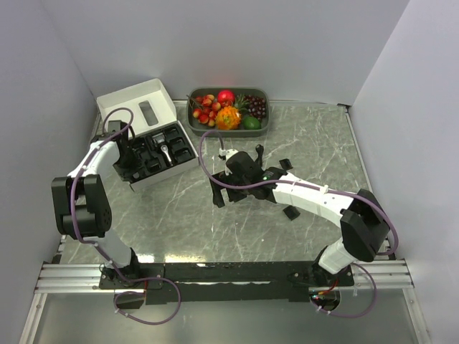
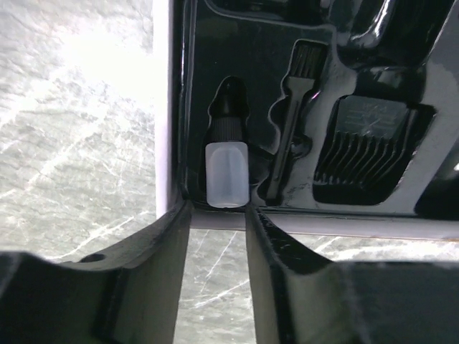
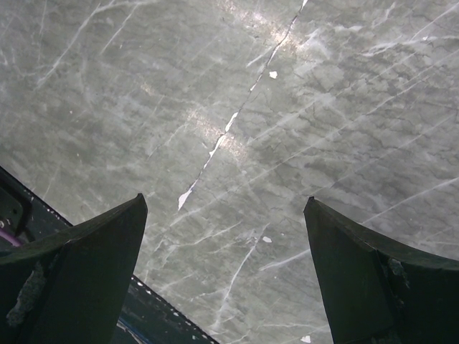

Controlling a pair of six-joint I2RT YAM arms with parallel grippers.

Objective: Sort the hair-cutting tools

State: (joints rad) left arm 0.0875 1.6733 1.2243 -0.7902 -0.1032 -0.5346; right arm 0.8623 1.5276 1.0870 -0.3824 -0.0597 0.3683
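From the top, the left claw is hard to see. It is a dark lump at the near left side of the box [image 1: 136,97], and its own arm covers part of it. The left wrist view shows only a corner of the black holder [image 2: 251,57] inside the box. The rest is cut off at the top and right. The right wrist view shows just the table [image 3: 237,86] and a dark strip in its lower left corner that we cannot name.

The left claw [image 2: 217,215] is partly open, with a narrow gap between its fingers, and it holds nothing. Its tips sit at the white rim of the box, lined up with a little bottle [image 2: 226,175]. The bottle has a pale body and a black cap, and it lies in its own slot. Just right of it, a thin black brush [image 2: 294,107] lies in the next slot. Right of the brush, a black comb guard [image 2: 366,154] with many teeth sits in a bigger slot.

In the top view, a slim black and silver clipper [image 1: 164,149] lies in the middle of the holder. Around it are chunky black parts that we cannot tell apart.

The right claw [image 3: 224,204] is wide open over bare table and holds nothing. A small black part [image 1: 291,213] lies on the table just beside the right arm, too small to name. A fruit tray [image 1: 262,129] stands at the back, right of the box.
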